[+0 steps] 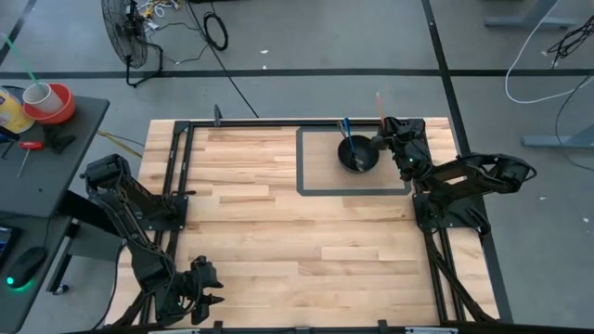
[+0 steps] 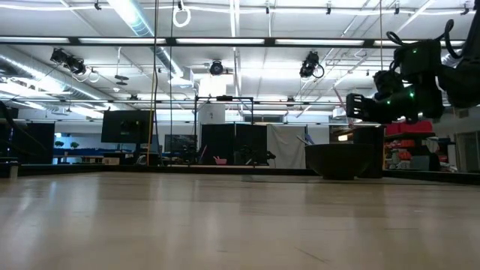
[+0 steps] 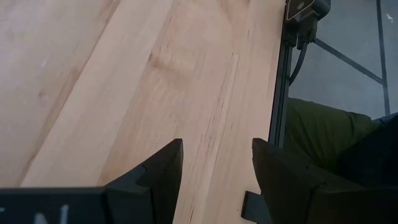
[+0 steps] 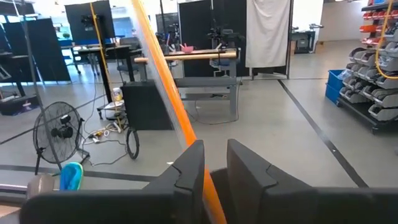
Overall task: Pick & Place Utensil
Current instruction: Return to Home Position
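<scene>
A black bowl (image 1: 357, 153) stands on a dark-outlined mat (image 1: 306, 181) at the table's far right. A blue-handled utensil (image 1: 345, 130) leans in it, handle toward the far edge. My right gripper (image 1: 382, 137) hovers just right of the bowl's rim and is shut on an orange-handled utensil (image 1: 379, 104). In the low view this gripper (image 2: 356, 105) hangs above the bowl (image 2: 341, 161). My left gripper (image 1: 200, 288) waits open over the near left corner, holding nothing. My right gripper (image 4: 214, 155) pinches the orange utensil's thin handle (image 4: 198, 163) between its two fingers. The fingers lie across it. The long free part of the handle (image 4: 163, 74) slants up and away toward the far edge. The fingers hide the lower end.
The mat's outline frames the bowl. Bare wood fills the table's middle and left. A metal frame rail (image 1: 181, 158) runs along the table's sides. Beyond the table are a floor fan (image 1: 125, 37), cables and a side desk with a red cup (image 1: 48, 102).
</scene>
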`<state>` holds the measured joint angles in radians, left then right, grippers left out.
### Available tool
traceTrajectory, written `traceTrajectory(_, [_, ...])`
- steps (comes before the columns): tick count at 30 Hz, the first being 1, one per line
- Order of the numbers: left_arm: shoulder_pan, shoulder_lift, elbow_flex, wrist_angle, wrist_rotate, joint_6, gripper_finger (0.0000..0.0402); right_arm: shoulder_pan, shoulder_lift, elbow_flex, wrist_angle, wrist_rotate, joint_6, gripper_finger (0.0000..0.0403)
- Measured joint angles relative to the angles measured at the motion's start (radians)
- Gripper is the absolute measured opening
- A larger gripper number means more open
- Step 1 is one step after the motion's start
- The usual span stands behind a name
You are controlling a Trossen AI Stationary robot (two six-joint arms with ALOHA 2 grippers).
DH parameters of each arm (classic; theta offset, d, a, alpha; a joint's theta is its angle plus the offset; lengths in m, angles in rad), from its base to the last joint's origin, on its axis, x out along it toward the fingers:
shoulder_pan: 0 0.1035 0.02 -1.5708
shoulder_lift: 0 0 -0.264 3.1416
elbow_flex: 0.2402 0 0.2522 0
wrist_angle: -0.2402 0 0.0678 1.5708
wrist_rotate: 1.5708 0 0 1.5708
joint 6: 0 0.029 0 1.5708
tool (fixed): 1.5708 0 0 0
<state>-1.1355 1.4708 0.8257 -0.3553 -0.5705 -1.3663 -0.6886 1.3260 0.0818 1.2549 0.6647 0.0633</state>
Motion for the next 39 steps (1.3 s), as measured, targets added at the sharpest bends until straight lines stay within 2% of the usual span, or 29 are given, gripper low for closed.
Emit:
traceTrajectory(5, [0.000,0.000,0.000,0.000,0.000,-0.001,0.0197,0.029,-0.057,0.000,0.000,0.013,-0.038,0.0077])
traceTrajectory(11, [0.000,0.000,0.000,0.000,0.000,-0.001,0.0197,0.109,-0.192,0.000,0.000,0.059,-0.066,0.0096])
traceTrajectory(19, [0.000,0.000,0.000,0.000,0.000,0.000,0.0197,0.365,-0.343,0.030,-0.018,0.018,-0.156,0.0114])
traceTrajectory(22, [0.000,0.000,0.000,0.000,0.000,0.000,0.0197,0.473,-0.362,0.064,-0.050,-0.094,-0.146,0.0114])
traceTrajectory(27, [0.000,0.000,0.000,0.001,0.000,0.000,0.0197,0.630,-0.363,0.139,-0.166,-0.379,-0.003,0.0114])
traceTrajectory(31, [0.000,0.000,0.000,0.001,0.000,0.000,0.0197,0.718,-0.363,0.170,-0.283,-0.556,0.100,0.0114])
traceTrajectory(35, [0.000,0.000,0.000,0.001,0.000,0.000,0.0197,0.803,-0.363,0.170,-0.309,-0.614,0.180,0.0114])
traceTrajectory(39, [0.000,0.000,0.000,0.001,0.000,0.000,0.0197,0.847,-0.363,0.170,-0.310,-0.653,0.191,0.0114])
